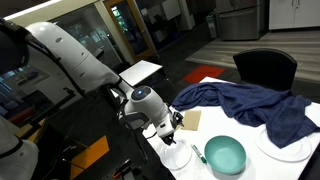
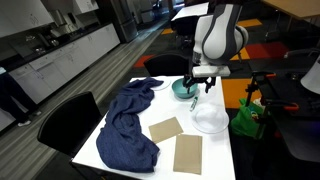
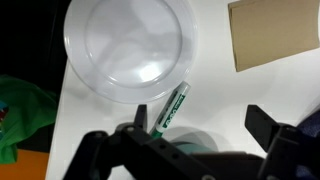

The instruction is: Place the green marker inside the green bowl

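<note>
Claw (image 3: 200, 120) hangs over the table (image 3: 215, 90) with its jaws spread wide and nothing between them. The marker (image 3: 171, 108) lies flat on the table at the dish's (image 3: 130, 50) 5 o'clock in the wrist view. It is slanted from 1 to 7 o'clock, with its upper tip right at the dish rim. In an exterior view the bowl (image 1: 225, 155) sits just beside the marker at its 3 o'clock, so the carry should be short.

The step in hand looks like the pick, and the line-up isn't there yet. The marker sits close to one finger, not midway between the two. Its lower end slips under that finger's dark outline, and I can't tell from here whether they touch.

To do this well:
- Shift the claw toward 9 o'clock in the wrist view until the marker sits centred between the fingers.
- Turn the wrist so the jaws close across the barrel, not along it.
- Come down straight and pinch near mid-length.
- Keep the fingers off the dish rim, because a nudge there could roll the marker.
- Lift well above the bowl's rim before crossing over to it.
</note>
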Robot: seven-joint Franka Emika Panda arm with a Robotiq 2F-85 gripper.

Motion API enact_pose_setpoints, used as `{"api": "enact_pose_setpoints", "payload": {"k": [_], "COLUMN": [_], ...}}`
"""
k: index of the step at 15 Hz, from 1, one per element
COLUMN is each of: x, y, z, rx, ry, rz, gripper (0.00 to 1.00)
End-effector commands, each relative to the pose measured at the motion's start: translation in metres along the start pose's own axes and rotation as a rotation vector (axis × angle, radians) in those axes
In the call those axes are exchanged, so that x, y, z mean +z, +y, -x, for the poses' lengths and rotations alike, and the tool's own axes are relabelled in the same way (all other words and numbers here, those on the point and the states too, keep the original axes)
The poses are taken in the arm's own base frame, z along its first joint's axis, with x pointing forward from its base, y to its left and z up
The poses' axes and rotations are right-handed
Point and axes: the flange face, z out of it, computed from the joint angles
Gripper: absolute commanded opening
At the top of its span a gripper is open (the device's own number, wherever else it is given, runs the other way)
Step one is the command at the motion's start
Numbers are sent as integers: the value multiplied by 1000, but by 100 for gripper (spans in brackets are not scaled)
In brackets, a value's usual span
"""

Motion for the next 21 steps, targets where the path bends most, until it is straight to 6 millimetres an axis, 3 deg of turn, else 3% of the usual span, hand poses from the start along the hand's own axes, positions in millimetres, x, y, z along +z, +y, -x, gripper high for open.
{"api": "enact_pose_setpoints", "payload": {"k": [1,12,16,21], "x": [21,72,86,99], "y": [0,6,6,2], "z": [-11,-35,-40,-49], "rx": [70,120,131,147], "ry": [36,109,103,104], "rz": [-13,-36,-29,-24], "gripper": [100,100,87,83]}}
